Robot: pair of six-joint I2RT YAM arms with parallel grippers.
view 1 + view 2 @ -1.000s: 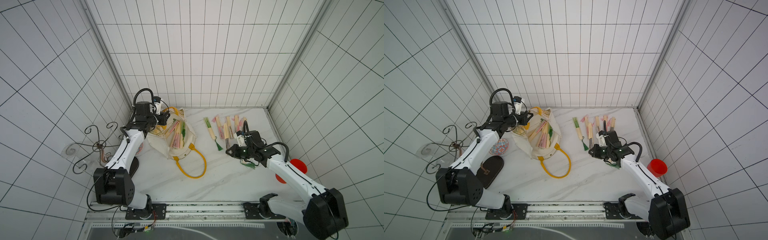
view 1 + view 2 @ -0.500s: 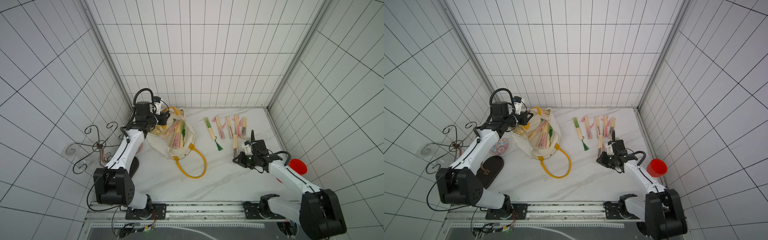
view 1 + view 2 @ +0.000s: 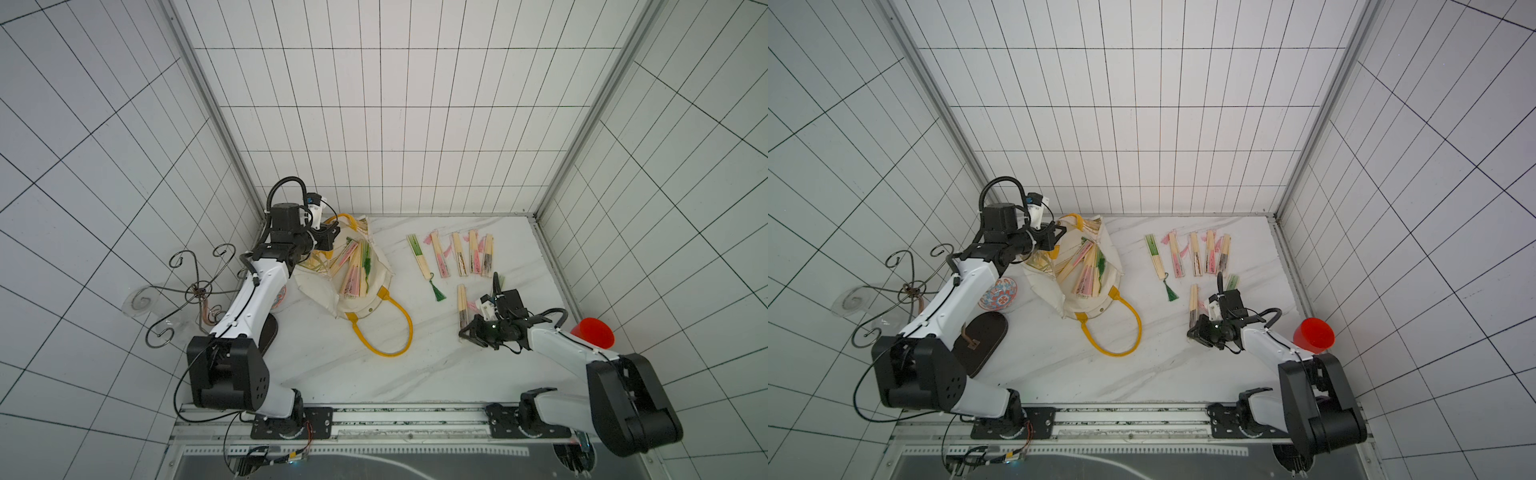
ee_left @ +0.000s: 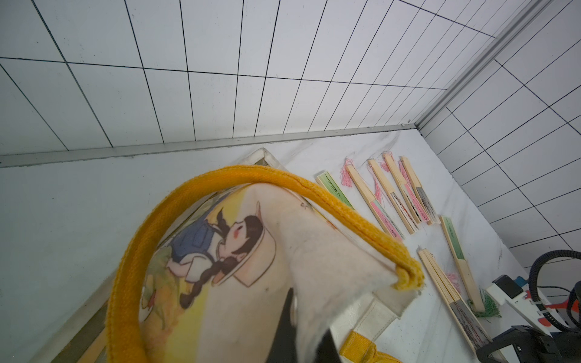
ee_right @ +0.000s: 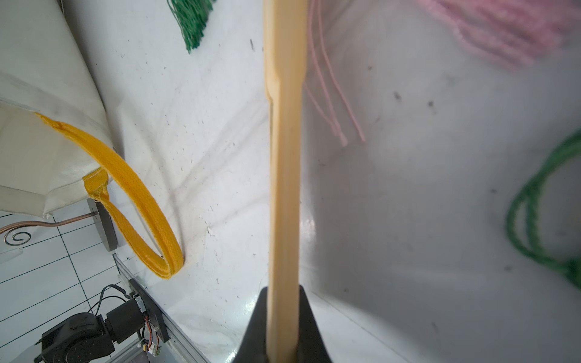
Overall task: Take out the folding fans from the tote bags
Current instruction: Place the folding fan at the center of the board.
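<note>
Partly, the folding fans are seen bundled inside the cream tote bag, whose rim is pinched by the closed left gripper; a row of fans is laid on the white marble table, and a single fan is clamped by the right gripper. The table is enclosed by white tiled walls.

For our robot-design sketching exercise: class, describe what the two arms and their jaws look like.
Left arm and right arm: white shell links, bulky black joint housings, black jaws. A ribbed black cable loops at each wrist, next to a white wrist camera.
</note>
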